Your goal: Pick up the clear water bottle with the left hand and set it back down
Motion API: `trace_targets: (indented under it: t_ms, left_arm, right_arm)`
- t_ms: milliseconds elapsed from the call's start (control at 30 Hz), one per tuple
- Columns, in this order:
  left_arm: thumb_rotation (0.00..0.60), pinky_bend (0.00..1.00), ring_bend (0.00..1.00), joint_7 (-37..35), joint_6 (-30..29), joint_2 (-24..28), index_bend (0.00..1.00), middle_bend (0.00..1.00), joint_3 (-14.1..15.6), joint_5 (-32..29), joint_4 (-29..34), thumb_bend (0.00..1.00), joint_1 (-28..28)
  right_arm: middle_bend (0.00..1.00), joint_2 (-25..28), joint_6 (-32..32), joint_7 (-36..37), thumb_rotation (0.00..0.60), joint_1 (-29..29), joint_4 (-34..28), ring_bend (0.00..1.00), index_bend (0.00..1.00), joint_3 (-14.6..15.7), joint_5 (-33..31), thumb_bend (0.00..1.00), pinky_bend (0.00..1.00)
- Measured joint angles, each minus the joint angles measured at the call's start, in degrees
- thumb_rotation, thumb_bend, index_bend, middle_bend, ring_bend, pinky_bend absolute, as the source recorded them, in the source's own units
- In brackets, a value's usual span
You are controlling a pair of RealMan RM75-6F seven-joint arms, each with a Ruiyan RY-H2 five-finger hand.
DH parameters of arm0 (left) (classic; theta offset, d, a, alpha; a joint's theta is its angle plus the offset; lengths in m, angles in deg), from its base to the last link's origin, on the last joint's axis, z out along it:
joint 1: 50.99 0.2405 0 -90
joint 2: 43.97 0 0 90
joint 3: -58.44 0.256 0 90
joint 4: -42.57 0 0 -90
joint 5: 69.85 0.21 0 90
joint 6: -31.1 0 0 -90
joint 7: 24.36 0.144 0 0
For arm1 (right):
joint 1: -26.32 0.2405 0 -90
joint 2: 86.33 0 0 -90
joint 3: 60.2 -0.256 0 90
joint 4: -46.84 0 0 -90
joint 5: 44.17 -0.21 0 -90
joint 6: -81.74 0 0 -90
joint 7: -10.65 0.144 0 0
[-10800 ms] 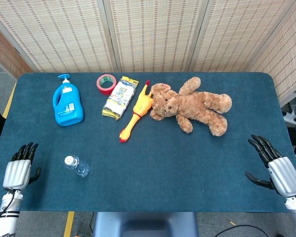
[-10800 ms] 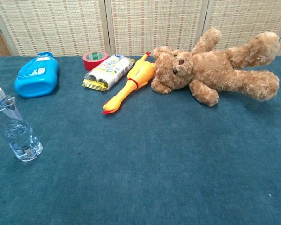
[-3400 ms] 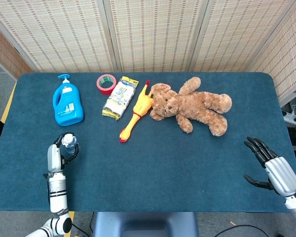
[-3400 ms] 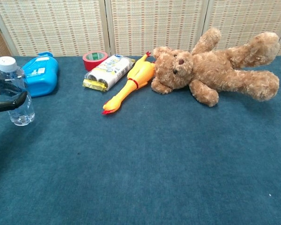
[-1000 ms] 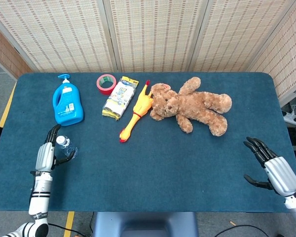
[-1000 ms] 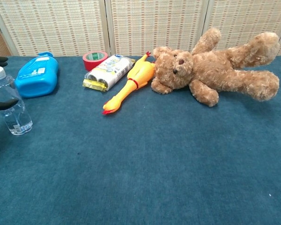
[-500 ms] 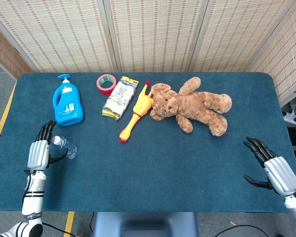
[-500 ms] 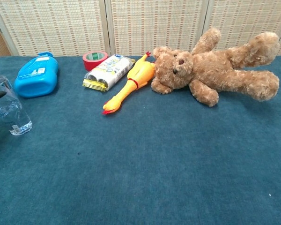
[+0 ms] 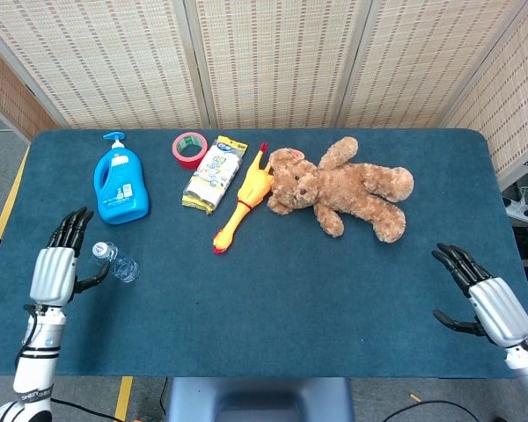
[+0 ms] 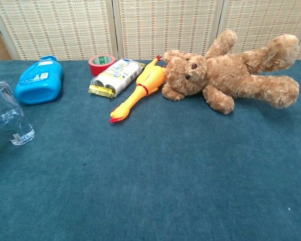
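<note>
The left hand [image 9: 54, 268] has released the water bottle [image 9: 114, 262] and withdrawn.

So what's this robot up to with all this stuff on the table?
It is working with the clear water bottle, which stands upright on the blue table. Its left hand is open just beside the bottle, not gripping it. The right hand rests open at the far side. The teddy bear and blue soap bottle lie untouched.

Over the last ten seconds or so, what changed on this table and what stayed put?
The left hand took the clear water bottle, lifted it, set it down upright further back toward the blue detergent bottle, then let go and drew away to the left, fingers apart. The right hand, teddy bear, rubber chicken, red tape roll and packet did not move.
</note>
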Motion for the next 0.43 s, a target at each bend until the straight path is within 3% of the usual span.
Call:
trace_targets:
  t_ms: [200,433]
  left_arm:
    - [0.600,0.15,0.00,1.7,3.8,4.5,0.00,0.00,1.2,-1.2,-0.3,0.34,0.0]
    - [0.600,0.15,0.00,3.3,6.3,7.6,0.00,0.00,6.0,-1.8,-5.4,0.35,2.2]
  right_arm:
    - [0.00,0.0,-0.1,0.5,0.600,0.2,0.3,0.00,0.00,-0.1,0.2,0.14,0.26]
    - [0.00,-0.1,1.0,0.2,0.600,0.7,0.3,0.00,0.00,0.0,0.0,0.14,0.26]
